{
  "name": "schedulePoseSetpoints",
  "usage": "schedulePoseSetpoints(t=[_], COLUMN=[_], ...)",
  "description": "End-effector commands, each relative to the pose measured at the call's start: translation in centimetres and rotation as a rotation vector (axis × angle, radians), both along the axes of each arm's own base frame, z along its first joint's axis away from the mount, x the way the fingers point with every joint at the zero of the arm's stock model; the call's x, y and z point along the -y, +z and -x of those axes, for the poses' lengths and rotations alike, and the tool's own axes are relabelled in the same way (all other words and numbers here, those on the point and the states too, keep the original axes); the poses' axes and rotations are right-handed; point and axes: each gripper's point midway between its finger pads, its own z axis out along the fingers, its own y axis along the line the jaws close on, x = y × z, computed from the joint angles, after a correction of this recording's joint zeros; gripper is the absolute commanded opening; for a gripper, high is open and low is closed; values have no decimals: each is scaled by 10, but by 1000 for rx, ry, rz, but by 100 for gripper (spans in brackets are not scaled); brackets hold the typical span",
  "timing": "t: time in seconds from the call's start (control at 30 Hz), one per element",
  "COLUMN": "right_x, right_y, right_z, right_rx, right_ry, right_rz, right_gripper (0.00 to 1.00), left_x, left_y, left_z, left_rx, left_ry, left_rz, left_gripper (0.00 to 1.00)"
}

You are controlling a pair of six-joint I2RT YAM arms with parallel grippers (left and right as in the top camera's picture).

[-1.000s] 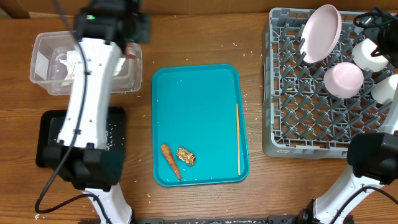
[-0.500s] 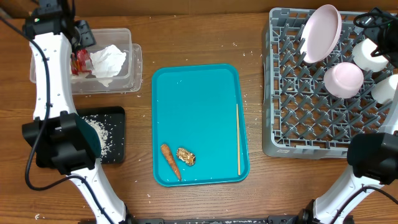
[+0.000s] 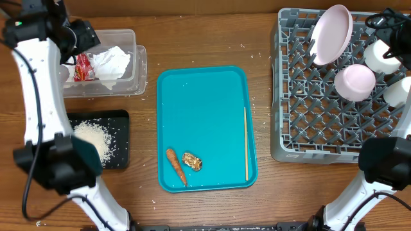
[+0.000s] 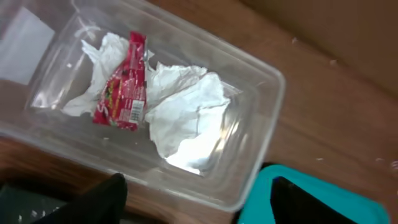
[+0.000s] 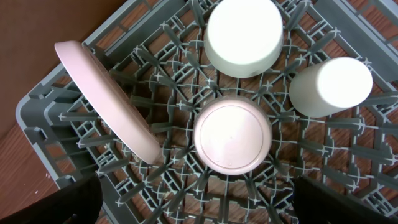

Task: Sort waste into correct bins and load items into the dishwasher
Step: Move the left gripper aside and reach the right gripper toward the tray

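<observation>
Over the tub (image 4: pixel 264 137), the left hand (image 4: pixel 196 190) stands apart and empty, mostly cropped out; right hand (image 5: pixel 199 202) likewise.

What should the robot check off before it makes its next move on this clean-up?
1. Left fingers open and empty: ok, spread above the clear tub with nothing between them.
2. Red wrapper and white tissue inside the tub: ok.
3. Rice in the black tray: ok.
4. Teal tray free of waste: not ok, the carrot and brown lump lie on it, with a wooden stick further over.
5. Plate, two bowls and cup in the grey rack: ok.
6. Right fingers open: ok, above the rack.
</observation>
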Motion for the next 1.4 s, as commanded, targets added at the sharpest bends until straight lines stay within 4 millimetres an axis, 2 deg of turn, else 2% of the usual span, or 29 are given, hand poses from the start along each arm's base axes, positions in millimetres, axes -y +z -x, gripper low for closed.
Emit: schedulePoseSetpoints(t=[0.0,0.07,0.13,0.3,0.43,0.67,0.8,0.87,0.9,0.97,1.03,1.07,1.17,1.37], right_x=[-2,-2,-2,-1,-2,-4,-20,-40,-57,-118,-158,-170,-202,-290], right_y=[7,7,7,7,7,8,6,5,7,21,26,25,9,-34], right_z=[-2,-2,-2,-2,-2,-6,-7,-6,-7,-3,14,21,30,62], right_rx=[21,21,22,21,21,40,48,52,67,129,129,103,1,-246], right_ry=[0,0,0,0,0,8,53,105,177,538,740,780,850,1077], right_rz=[3,3,3,3,3,-8,-90,-190,-264,-425,-507,-524,-472,-269], right_gripper=[100,100,100,100,100,100,100,100,100,100,100,100,100,100], left_x=[-33,-53,-60,-58,-54,-53,-53,-53,-53,-53,-53,-53,-53,-53], left_y=[59,65,64,46,39,38,38,38,38,38,38,38,38,38], left_z=[38,55,61,84,97,98,98,98,98,98,98,98,98,98], left_rx=[89,83,70,-52,-117,-121,-121,-121,-121,-121,-121,-121,-121,-121], left_ry=[356,470,488,493,487,484,484,484,484,484,484,484,484,484], left_rz=[-31,-67,-68,-46,-51,-44,-44,-44,-44,-44,-44,-44,-44,-44], left_gripper=[100,100,100,100,100,100,100,100,100,100,100,100,100,100])
